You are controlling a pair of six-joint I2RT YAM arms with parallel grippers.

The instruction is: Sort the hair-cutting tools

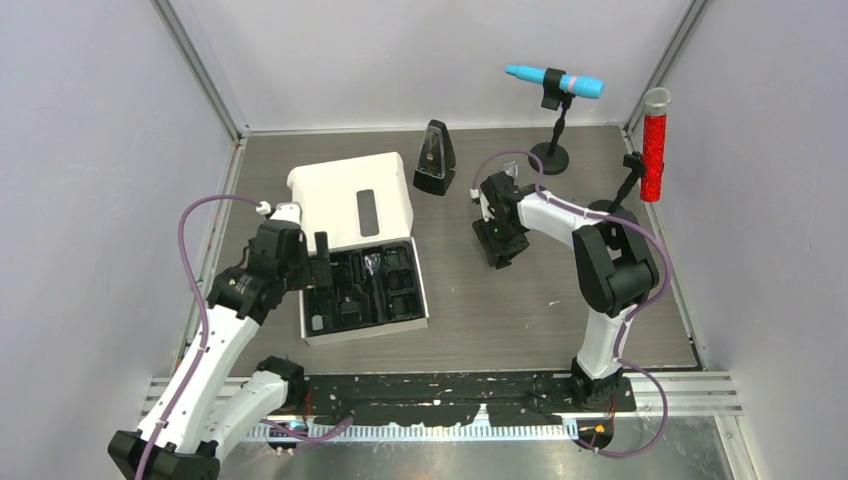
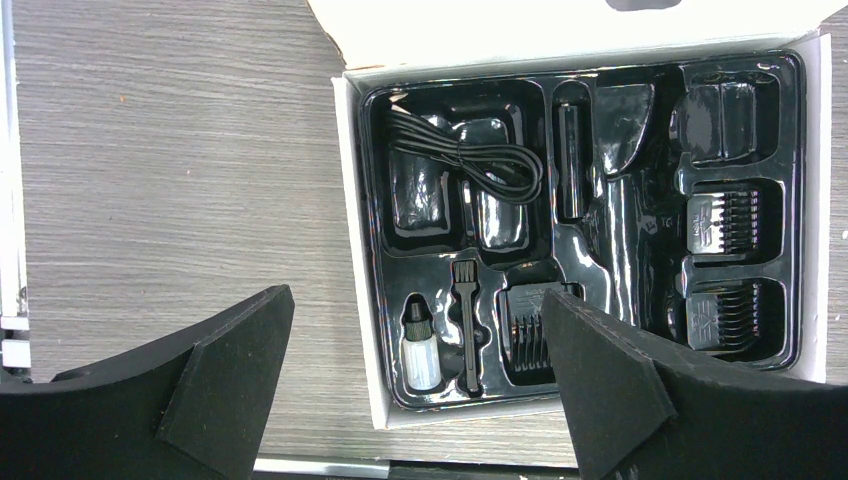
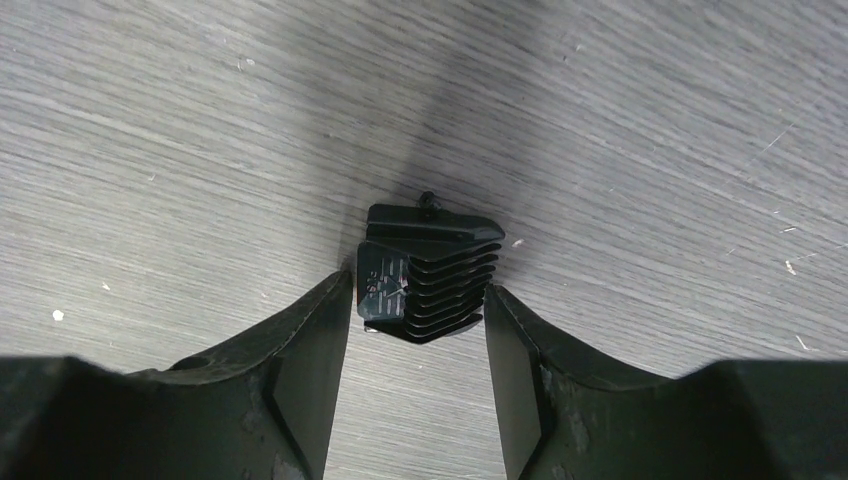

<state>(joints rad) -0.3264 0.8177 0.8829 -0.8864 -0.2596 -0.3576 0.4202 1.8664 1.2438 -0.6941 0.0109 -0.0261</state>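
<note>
A small black comb guard [image 3: 425, 275] lies on the wooden table, and my right gripper [image 3: 415, 290] is part open around it, one fingertip at each side. In the top view the right gripper [image 1: 500, 250] is down at the table right of the box and hides the guard. My left gripper [image 2: 415, 295] hangs open and empty over the far left corner of the box's black tray [image 2: 350, 200]. In the tray lie a coiled black cable [image 2: 470, 165], a short black cylinder [image 2: 571, 150], a tiny bottle [image 2: 421, 350], a small brush [image 2: 466, 320] and comb guards [image 2: 725, 222].
The box's white lid [image 1: 345, 195] lies open behind the tray. A black metronome [image 1: 434, 158] stands to the right of it. A blue microphone [image 1: 553, 81] and a red microphone [image 1: 655, 140] stand on bases at the back right. Walls close the left, back and right sides.
</note>
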